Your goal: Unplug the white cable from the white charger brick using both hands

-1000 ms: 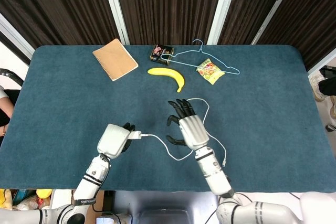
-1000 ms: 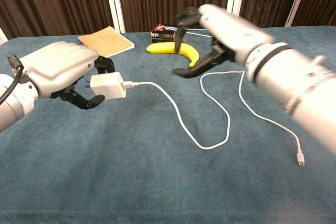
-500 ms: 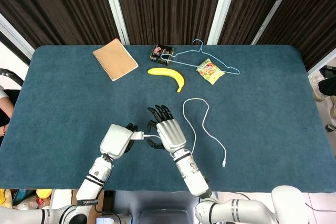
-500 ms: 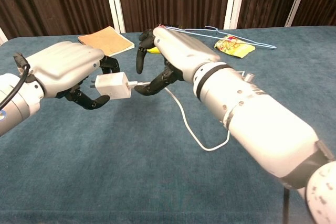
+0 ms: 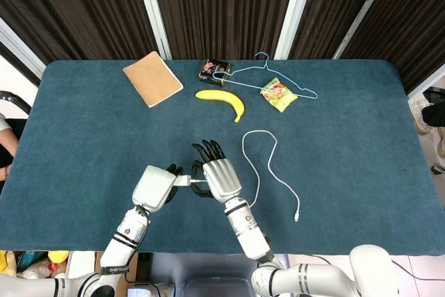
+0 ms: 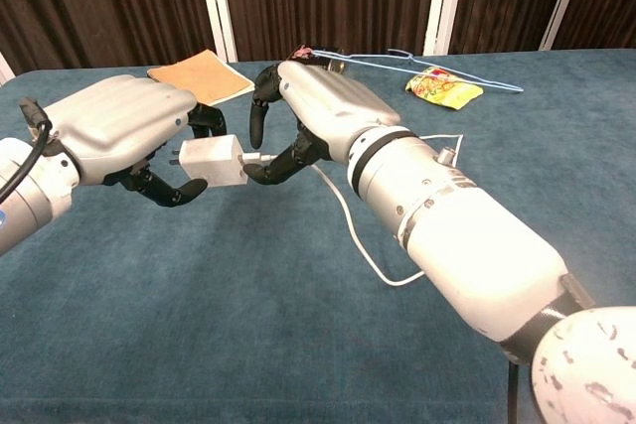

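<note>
My left hand (image 5: 156, 184) (image 6: 119, 126) holds the white charger brick (image 6: 211, 161) (image 5: 180, 179) a little above the table, prongs toward its palm. The white cable (image 5: 268, 165) (image 6: 353, 230) is plugged into the brick's right side and trails in loops over the cloth to a free end at the right. My right hand (image 5: 219, 179) (image 6: 323, 106) is right beside the brick. Its thumb sits under the cable's plug (image 6: 256, 159) and a finger curls above it, with a small gap showing, so a firm pinch is not visible.
At the back of the blue table (image 5: 83, 137) lie a tan notebook (image 5: 153, 78), a banana (image 5: 222, 101), a dark can (image 5: 214, 71), a blue wire hanger (image 5: 278, 78) and a yellow snack packet (image 5: 278, 94).
My right hand has swung left from over the cable loop to the plug at the brick, its fingers curling around it. The left hand has held the brick nearly still.
</note>
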`<state>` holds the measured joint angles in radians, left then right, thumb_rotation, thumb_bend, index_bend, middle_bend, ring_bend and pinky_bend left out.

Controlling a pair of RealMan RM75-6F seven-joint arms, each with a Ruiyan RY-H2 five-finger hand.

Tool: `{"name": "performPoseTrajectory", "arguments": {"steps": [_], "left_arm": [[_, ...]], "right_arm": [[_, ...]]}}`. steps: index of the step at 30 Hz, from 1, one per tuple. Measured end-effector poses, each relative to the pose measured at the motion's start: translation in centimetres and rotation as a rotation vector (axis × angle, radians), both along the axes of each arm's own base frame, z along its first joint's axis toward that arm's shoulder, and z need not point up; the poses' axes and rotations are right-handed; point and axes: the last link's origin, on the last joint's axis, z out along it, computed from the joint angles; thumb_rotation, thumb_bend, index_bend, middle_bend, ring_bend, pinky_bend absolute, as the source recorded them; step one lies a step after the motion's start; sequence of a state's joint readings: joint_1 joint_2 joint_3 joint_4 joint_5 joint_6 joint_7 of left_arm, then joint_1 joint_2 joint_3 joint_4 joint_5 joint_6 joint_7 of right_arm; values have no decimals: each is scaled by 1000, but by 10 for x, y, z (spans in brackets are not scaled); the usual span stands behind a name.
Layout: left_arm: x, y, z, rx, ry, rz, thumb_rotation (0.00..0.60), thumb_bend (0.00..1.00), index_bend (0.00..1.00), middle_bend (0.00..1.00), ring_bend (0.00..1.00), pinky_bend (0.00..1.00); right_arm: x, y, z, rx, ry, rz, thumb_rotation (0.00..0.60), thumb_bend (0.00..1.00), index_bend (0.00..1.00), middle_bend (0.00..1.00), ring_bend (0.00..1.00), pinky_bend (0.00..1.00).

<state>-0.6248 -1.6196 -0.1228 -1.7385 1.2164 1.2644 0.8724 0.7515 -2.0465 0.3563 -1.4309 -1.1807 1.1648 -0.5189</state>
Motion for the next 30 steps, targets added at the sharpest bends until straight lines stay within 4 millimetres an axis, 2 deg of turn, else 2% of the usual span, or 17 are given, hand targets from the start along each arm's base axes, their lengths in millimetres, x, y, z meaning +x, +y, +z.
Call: {"name": "performPoseTrajectory", "arguments": {"steps": [16,26,30], "left_arm": [[3,-3,2,1,-2,-18,600,659,697,770,1000,1000],[3,-3,2,2,0,-20,600,659,697,770,1000,1000],[3,-2,2,8,0,-20,600,659,697,770,1000,1000]], "right_arm": [[4,1,-3,11,6,-1,600,444,731,243,53,0],[4,0,-2,9,2,-12,600,591,859,298,99,0],[4,-1,-2,10,2,-22,600,616,896,312,106,0]]}}
